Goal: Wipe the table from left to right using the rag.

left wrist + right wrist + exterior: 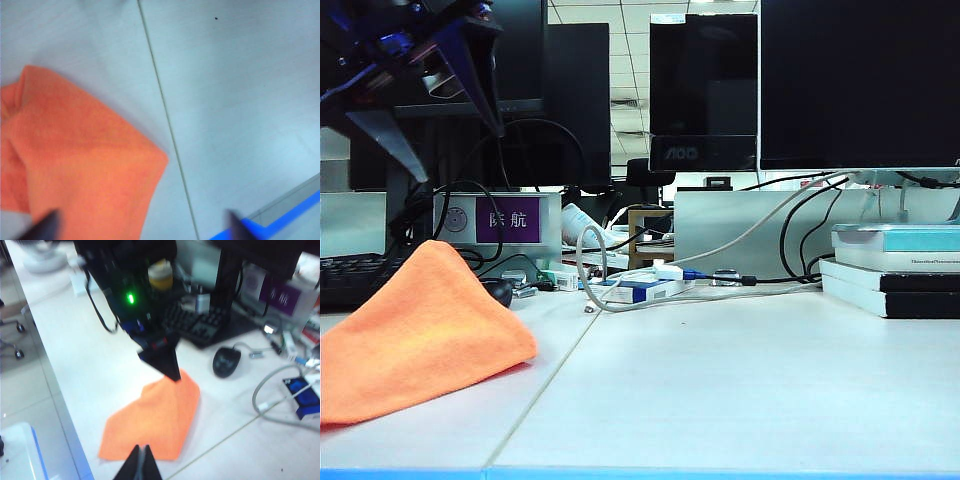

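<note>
The orange rag [420, 340] lies on the left of the white table [720, 380], pulled up into a tent-like peak. My left gripper [462, 157] hangs open a little above that peak, with nothing between its fingers. In the left wrist view the rag [75, 165] spreads below the two dark fingertips [45, 227], beside a table seam [165, 115]. The right wrist view has my right gripper [142, 456] shut and empty, held high above the table, well away from the rag [155, 420]. The right gripper is out of the exterior view.
A black mouse [226, 361] and a keyboard [200, 322] lie behind the rag. Cables and small boxes [635, 288] clutter the back middle, and stacked books [895, 270] stand at the back right. Monitors [860, 80] line the rear. The blue front edge [620, 473] is close.
</note>
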Controlling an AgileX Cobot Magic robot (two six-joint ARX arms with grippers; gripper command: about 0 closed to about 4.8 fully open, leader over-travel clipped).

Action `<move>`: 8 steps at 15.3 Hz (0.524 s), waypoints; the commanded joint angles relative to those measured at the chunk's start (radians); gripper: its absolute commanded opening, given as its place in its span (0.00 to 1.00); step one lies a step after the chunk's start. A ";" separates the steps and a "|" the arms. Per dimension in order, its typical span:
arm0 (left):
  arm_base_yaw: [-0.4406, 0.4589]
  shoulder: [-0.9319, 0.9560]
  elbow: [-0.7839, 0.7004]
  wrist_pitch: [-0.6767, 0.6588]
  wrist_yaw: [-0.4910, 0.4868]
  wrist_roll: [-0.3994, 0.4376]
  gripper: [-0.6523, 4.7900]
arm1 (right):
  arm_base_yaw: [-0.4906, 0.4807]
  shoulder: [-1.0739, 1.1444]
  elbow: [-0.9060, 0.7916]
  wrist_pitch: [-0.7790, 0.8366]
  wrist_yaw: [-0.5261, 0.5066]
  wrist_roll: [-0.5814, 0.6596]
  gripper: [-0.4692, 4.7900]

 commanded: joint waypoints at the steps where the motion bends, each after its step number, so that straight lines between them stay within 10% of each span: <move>1: -0.016 -0.002 0.003 -0.023 -0.092 0.017 0.92 | 0.002 -0.007 0.008 0.026 -0.006 -0.003 0.09; 8: -0.043 0.069 0.001 -0.023 -0.130 0.004 0.90 | 0.001 -0.043 0.011 0.053 0.006 -0.003 0.09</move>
